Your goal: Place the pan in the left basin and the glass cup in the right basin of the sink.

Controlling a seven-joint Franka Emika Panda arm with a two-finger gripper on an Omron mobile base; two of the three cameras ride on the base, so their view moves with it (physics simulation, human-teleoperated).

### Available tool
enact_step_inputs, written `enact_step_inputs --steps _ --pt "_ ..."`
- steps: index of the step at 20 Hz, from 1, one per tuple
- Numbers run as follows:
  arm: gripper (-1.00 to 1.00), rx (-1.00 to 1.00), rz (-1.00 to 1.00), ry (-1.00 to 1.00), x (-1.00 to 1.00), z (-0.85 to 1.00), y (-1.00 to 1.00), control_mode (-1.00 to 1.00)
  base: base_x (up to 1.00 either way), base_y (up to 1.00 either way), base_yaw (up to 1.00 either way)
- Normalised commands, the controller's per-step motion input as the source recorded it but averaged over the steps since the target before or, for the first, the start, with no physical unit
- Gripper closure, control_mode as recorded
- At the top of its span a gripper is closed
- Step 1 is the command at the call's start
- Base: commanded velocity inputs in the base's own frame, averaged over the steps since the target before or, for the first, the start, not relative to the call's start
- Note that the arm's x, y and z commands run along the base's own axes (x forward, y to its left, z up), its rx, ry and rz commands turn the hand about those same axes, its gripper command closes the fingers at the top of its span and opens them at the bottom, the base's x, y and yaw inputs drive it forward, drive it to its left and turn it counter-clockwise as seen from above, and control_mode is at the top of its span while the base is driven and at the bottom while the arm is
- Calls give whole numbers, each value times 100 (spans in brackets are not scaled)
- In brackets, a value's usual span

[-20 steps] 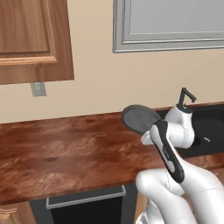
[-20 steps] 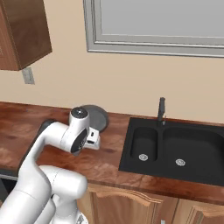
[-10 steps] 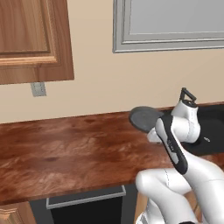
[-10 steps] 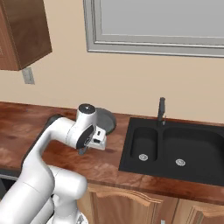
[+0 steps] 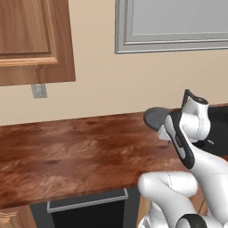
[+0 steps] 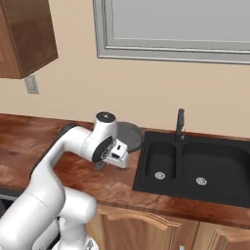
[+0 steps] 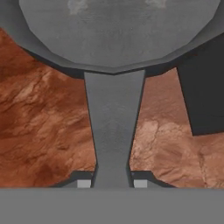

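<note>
Pinching the handle's end between both fingertips (image 7: 84, 183), the gripper (image 7: 112, 183) carries the pan (image 7: 114, 35) ahead of them above the counter (image 7: 43, 131), a stiff, seemingly heavy skillet likely to sag or twist.

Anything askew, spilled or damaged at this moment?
Nothing stands out. The gripper is shut on the pan by its handle, over the wooden counter just beside the sink; no spill or damage shows.

A reddish-brown wood-grain worktop (image 5: 67, 151) runs along the beige wall (image 5: 98, 89). Above its back edge hang a brown wooden cabinet (image 5: 31, 40), a grey-framed window (image 6: 171, 29) and a small grey outlet (image 5: 38, 91).
</note>
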Motion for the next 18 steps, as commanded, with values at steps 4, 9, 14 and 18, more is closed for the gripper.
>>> enact_step_inputs --steps 4,9,14,18 --pt "100 -8 -15 0 0 4 -24 -100 0 0 0" --pt "100 -23 -13 0 0 2 -10 -100 0 0 0" --pt "100 -26 -6 0 1 0 -16 -100 0 0 0" --pt "100 -23 -1 3 4 2 -23 -100 0 0 0"
